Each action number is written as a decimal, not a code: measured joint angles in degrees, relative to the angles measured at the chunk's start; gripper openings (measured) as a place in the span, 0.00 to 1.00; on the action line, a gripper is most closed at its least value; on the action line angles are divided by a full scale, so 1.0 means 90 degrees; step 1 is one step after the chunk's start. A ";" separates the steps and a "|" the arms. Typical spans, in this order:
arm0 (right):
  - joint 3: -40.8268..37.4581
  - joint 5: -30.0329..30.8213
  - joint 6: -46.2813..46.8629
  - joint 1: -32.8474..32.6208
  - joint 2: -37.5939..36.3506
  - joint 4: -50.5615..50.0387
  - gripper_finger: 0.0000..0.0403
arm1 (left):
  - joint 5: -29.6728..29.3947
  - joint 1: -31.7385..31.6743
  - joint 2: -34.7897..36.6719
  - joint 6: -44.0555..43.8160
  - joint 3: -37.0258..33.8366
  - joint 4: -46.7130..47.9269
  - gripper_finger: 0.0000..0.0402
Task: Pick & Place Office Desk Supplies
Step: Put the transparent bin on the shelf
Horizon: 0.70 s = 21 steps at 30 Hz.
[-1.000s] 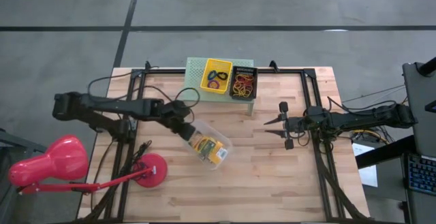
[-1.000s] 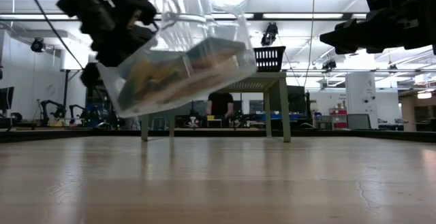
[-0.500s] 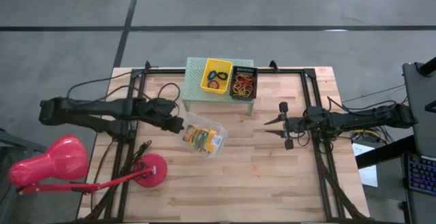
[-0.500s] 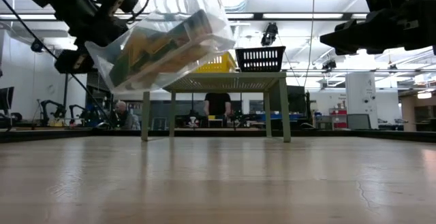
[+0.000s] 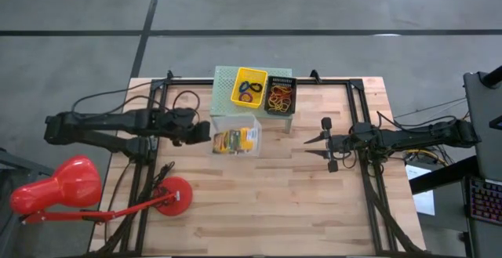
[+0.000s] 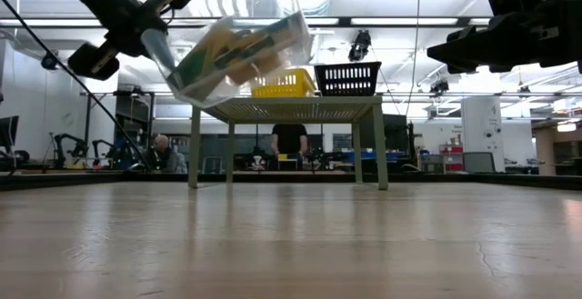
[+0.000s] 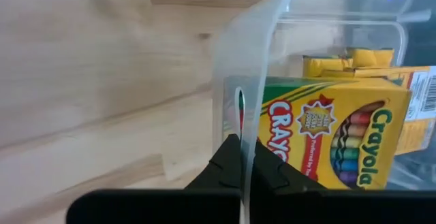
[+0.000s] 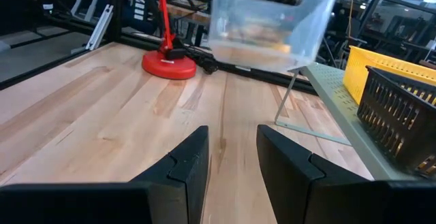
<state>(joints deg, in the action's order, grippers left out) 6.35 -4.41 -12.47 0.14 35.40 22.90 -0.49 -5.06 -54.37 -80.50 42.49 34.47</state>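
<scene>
Left gripper (image 7: 240, 157) clenched on the wall of the clear bin (image 5: 235, 139), held in the air tilted just beside the green stand (image 5: 223, 76) with 2 crayon boxes (image 7: 320, 139) inside; level it before lowering; right gripper (image 5: 320, 147) waits released.

The left hand (image 7: 242, 157) pinches the thin wall of a clear plastic bin (image 7: 259, 67). Inside lie Crayola crayon boxes (image 7: 327, 139). Pale wooden desk (image 7: 102, 81) shows beyond.

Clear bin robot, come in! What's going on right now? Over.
Left end effector shut on clear bin wall, bin airborne by green stand. Crayon boxes inside. Right end effector open, waiting. Path clear.
</scene>
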 joint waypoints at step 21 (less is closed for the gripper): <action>0.0000 0.0000 0.0000 0.0002 0.0000 0.0001 0.30 | -0.1268 0.0360 0.0025 -0.0522 0.1971 0.2616 0.00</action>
<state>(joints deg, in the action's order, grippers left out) 6.35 -4.40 -12.47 0.16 35.40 22.90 -11.91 -1.82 -54.14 -85.20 60.23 58.01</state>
